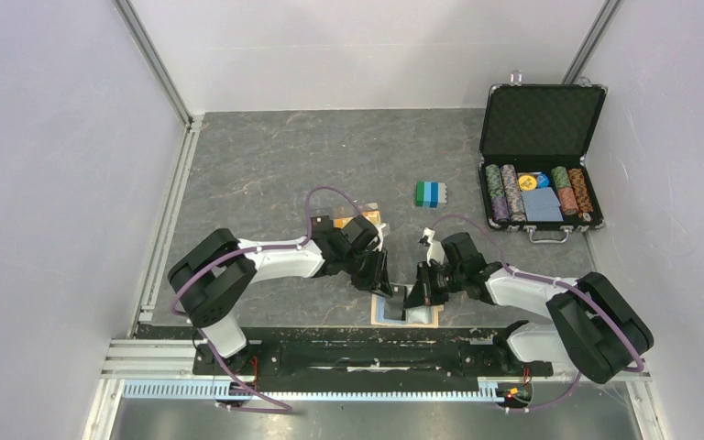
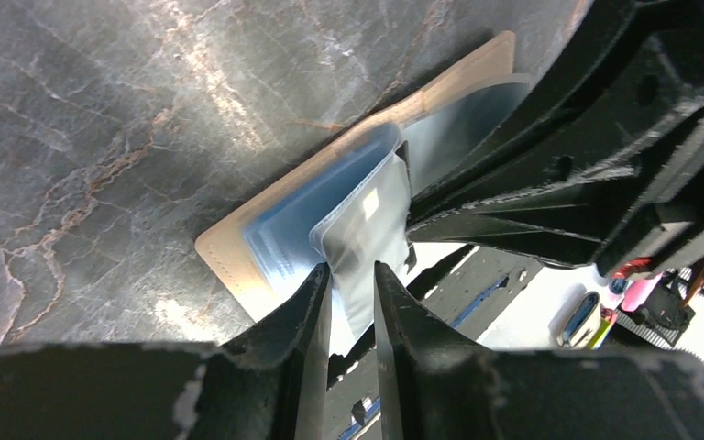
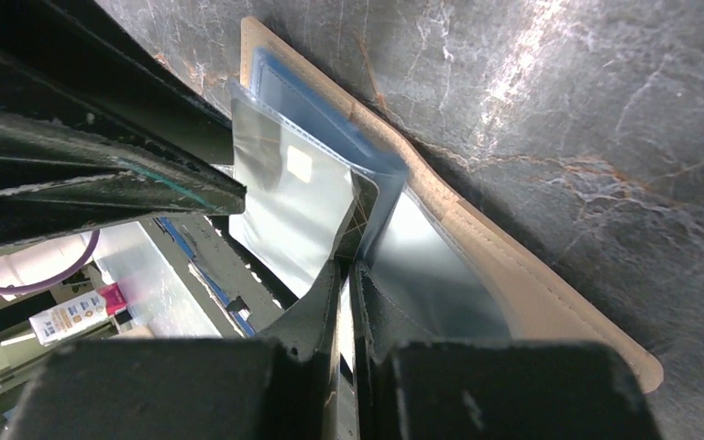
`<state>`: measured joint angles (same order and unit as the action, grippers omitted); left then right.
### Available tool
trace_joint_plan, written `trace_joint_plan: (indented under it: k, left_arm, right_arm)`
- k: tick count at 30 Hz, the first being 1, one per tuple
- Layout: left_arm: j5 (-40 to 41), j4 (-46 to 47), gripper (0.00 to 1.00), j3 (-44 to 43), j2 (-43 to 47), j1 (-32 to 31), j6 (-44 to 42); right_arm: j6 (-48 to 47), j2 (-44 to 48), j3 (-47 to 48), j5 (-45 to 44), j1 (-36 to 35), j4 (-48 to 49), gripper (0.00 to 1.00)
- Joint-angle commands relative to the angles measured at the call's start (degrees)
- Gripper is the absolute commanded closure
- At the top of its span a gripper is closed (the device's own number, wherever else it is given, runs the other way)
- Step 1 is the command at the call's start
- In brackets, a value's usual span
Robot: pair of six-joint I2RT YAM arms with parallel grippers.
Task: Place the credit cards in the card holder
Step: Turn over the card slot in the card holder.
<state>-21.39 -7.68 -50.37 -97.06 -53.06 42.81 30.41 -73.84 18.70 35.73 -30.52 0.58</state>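
The tan card holder lies open at the table's near edge, its light-blue lining up. A clear sleeve stands up from it, and a grey credit card with a pale chip sits in it; how deep, I cannot tell. My left gripper is narrowly open, its tips either side of the card's lower edge. My right gripper is shut on a clear sleeve of the holder. Orange-gold cards lie behind the left wrist.
A green-and-blue block stack stands mid-table. An open black chip case with poker chips is at the far right. The black mounting rail runs just on the near side of the holder. White walls enclose the table.
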Motion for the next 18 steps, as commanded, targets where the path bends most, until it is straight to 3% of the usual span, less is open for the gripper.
trace_joint_plan:
  k: [1,14,18]
  left_arm:
    - [-5.6,7.4,0.72,0.1,3.7,-0.5,2.9]
    - [-12.2,11.6,0.70,-1.8,-0.4,-0.6,4.5]
    - [-13.2,12.5,0.69,-2.3,-2.0,-0.5,5.1]
  right_arm:
    - [-0.7,0.2,-1.1,-1.8,-0.5,1.4,0.95]
    - [0.2,3.2,1.6,-2.0,-0.5,-0.4,0.86]
    - [-1.6,5.0,4.1,-5.3,-0.5,-7.6,0.79]
